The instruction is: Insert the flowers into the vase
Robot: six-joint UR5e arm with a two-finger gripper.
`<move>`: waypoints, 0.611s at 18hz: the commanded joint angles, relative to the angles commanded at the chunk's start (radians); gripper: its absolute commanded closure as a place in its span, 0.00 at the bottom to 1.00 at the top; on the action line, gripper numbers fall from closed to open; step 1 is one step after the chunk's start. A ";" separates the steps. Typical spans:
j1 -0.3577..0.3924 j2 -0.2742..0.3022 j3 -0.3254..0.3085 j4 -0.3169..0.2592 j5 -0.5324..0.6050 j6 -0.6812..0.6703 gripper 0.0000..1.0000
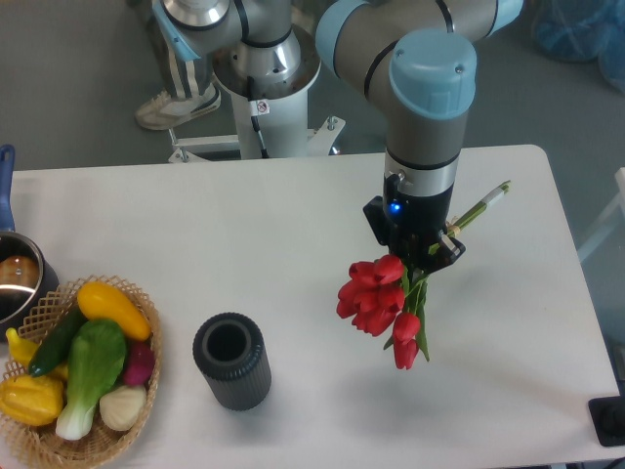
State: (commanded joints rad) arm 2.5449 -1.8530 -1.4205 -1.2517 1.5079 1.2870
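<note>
The flowers (376,298) are a bunch of red tulip buds with green stems and leaves, held off the table at centre right. Their stems run up and to the right past my gripper (422,256), which is shut on them; the stem ends stick out at its upper right. The buds hang down and to the left below the gripper. The vase (231,360), a short dark grey ribbed cylinder with a round open mouth, stands upright on the white table, well to the left of and below the flowers. My fingertips are hidden behind the wrist and leaves.
A wicker basket (146,386) with yellow, green and purple toy vegetables sits at the front left, close to the vase. A steel pot (18,278) with a blue handle is at the left edge. A black object (609,420) sits at the table's front right corner.
</note>
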 joint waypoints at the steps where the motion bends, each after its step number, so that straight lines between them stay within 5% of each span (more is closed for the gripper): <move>1: 0.005 0.002 0.002 -0.002 -0.005 0.000 1.00; 7: 0.008 0.012 -0.005 0.000 -0.031 -0.003 1.00; 11: 0.075 0.060 -0.044 0.026 -0.249 -0.015 1.00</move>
State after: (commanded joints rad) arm 2.6199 -1.7934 -1.4648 -1.2258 1.2584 1.2717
